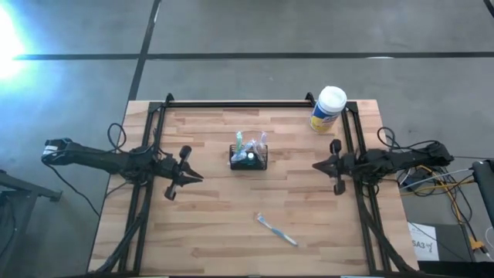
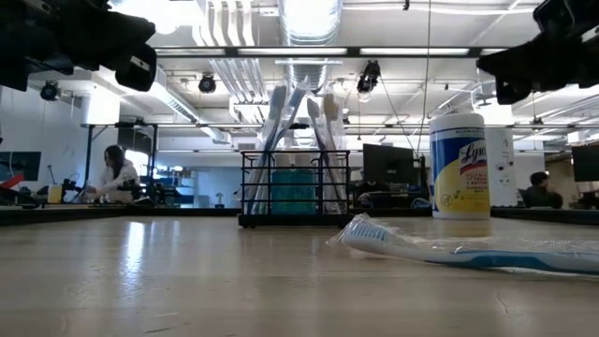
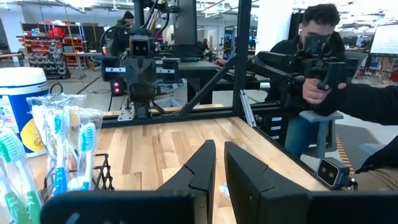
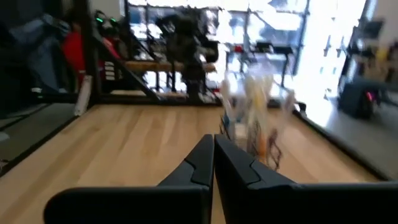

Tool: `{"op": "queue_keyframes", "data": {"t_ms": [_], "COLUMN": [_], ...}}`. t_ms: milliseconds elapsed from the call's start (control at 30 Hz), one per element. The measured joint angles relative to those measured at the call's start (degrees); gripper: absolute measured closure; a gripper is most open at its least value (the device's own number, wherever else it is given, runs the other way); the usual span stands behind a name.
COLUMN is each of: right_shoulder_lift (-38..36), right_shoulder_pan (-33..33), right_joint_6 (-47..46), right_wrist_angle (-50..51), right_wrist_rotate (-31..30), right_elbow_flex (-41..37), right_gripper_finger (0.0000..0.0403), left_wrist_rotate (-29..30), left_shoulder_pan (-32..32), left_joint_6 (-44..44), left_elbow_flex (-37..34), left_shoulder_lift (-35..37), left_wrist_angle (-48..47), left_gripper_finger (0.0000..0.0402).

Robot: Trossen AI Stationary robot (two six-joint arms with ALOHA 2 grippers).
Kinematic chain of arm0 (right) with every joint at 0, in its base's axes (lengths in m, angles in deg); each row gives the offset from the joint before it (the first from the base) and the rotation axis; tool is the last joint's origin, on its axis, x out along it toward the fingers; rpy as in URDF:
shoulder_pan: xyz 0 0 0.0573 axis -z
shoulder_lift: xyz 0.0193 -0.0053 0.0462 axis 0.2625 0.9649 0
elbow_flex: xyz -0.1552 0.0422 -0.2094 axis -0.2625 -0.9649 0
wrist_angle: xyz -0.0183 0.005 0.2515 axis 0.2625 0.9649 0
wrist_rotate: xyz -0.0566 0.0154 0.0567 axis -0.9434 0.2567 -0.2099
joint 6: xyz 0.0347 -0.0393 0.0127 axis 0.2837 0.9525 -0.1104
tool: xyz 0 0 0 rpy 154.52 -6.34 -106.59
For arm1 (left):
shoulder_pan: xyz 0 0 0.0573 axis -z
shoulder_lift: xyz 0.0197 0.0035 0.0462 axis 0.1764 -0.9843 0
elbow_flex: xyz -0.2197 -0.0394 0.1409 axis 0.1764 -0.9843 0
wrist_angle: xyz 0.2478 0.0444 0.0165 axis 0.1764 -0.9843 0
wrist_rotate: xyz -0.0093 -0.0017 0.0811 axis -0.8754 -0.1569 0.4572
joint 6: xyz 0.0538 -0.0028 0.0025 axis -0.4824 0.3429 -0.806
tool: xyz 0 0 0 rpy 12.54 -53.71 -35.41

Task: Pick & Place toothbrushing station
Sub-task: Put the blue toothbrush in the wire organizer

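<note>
**Task not yet begun**

The small black wire-mesh caddy (image 1: 249,159) with toothbrushes stands at the middle of the wooden table (image 1: 208,224), untouched. Left claw (image 1: 194,176) and right claw (image 1: 318,165) wait near the side edges, both pressed together. Everything remains.

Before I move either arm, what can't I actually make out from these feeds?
- Toothbrush caddy: what sits between the brushes is too small from above; the right wrist view blurs it.
- Loose toothbrush: its handle end is cut off by the low view's edge.
- Wipes canister: part of the label wraps out of sight in the low view.
- Left gripper and right gripper: both closed, empty; the low view cuts off the arms at the top.
</note>
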Motion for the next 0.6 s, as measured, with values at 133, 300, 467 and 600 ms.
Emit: {"op": "queue_keyframes", "data": {"t_ms": [133,300,467,600], "right_shoulder_lift": [0.74,5.06,14.76,27.03], "right_shoulder_pan": [0.03,-0.02,-0.3,-2.09], "right_joint_6": [-4.69,-9.15,-14.28,-17.16], "right_wrist_angle": [0.84,6.54,12.9,20.12], "right_wrist_rotate": [-2.48,-2.87,-3.66,-3.95], "right_elbow_flex": [0.3,4.54,11.95,21.05], "right_gripper_finger": [0.0394,0.0394,0.0394,0.0394], "left_wrist_rotate": [0.0,0.0,0.0,0.0], "left_shoulder_pan": [-0.02,0.0,-0.02,0.0], "left_joint_6": [-0.02,-0.05,0.02,0.08], "left_elbow_flex": [0.01,0.25,1.0,1.54], "left_shoulder_lift": [0.0,0.0,-0.02,0.0], "left_wrist_angle": [0.0,0.01,-0.02,-0.01], "left_gripper_finger": [0.0362,0.0362,0.0362,0.0362]}}
